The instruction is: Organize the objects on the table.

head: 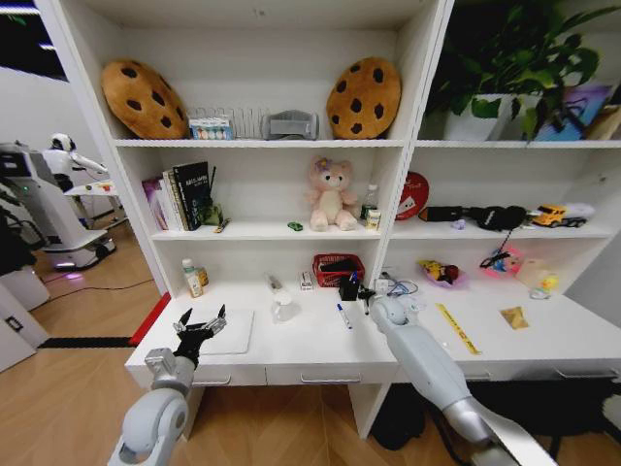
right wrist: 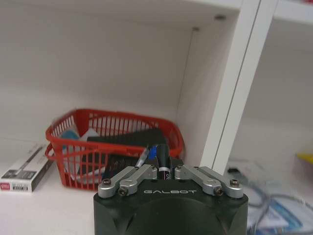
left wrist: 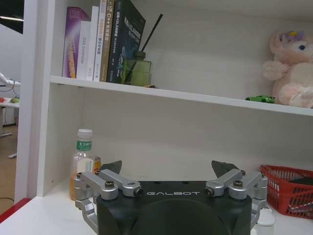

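Note:
My right gripper (head: 351,288) is shut on a dark-capped white marker pen (right wrist: 163,162) and holds it just in front of the red basket (right wrist: 115,147) at the back of the table (head: 310,351). A second marker pen (head: 343,316) lies on the tabletop near my right forearm. My left gripper (head: 199,323) hangs open over the left edge of the slim white laptop (head: 231,332); its fingers (left wrist: 113,167) hold nothing. The tiny green toy car (head: 295,226) sits on the shelf above, beside the pink plush bear (head: 331,194).
A drink bottle (head: 193,279) stands at the table's back left. A small white box (right wrist: 22,171) lies beside the basket, and a clear bottle (head: 282,308) stands mid-table. A yellow ruler (head: 456,328), cables (head: 398,285) and small toys (head: 441,273) lie on the right part. Books (left wrist: 98,41) stand at the left end of the shelf above.

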Available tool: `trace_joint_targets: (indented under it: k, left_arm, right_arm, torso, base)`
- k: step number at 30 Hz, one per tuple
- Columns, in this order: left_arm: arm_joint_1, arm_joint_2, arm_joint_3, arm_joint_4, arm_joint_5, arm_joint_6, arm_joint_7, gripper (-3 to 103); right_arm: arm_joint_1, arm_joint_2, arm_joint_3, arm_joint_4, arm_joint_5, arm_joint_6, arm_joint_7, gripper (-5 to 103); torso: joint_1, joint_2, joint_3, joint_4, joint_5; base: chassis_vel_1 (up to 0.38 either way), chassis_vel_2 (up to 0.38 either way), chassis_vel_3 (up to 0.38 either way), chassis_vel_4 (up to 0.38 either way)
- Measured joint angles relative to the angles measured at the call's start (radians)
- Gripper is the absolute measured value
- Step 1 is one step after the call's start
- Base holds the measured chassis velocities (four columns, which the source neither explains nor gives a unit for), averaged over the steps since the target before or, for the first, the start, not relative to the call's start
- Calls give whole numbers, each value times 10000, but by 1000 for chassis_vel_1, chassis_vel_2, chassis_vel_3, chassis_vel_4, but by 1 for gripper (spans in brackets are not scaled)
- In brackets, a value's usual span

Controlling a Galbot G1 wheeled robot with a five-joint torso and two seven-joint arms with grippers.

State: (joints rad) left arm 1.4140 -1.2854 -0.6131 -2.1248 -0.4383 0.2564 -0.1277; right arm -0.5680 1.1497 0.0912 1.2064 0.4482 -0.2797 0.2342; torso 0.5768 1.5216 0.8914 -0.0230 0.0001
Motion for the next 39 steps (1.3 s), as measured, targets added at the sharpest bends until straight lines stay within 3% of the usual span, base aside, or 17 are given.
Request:
trace_joint_targets:
  k: [2, 4, 10, 39]
  left_arm:
    - [0, 0, 0, 0, 0, 0, 0, 100]
    - [0, 0, 0, 0, 0, 0, 0, 100]
    - [0, 0, 0, 0, 0, 0, 0, 100]
    - [0, 0, 0, 0, 0, 0, 0, 100]
  right_arm:
    - [-17, 16, -6, -2, -336, 387, -105, 10]
    - [-82, 92, -3, -32, -1315, 1314, -265, 10]
    - [-185, 216, 171, 174, -2312, 2358, -307, 10]
    - [-442, 236, 560, 440, -2026, 2066, -296, 10]
  torso:
    - [0, 1, 0, 0, -3]
    - [0, 0, 0, 1, 0]
    - [0, 1, 0, 1, -1]
    - [-1, 1, 0, 0, -1]
  base:
    - [0, 0, 0, 0]
    - [0, 0, 0, 0]
    - [0, 0, 0, 0]
    - [0, 0, 0, 0]
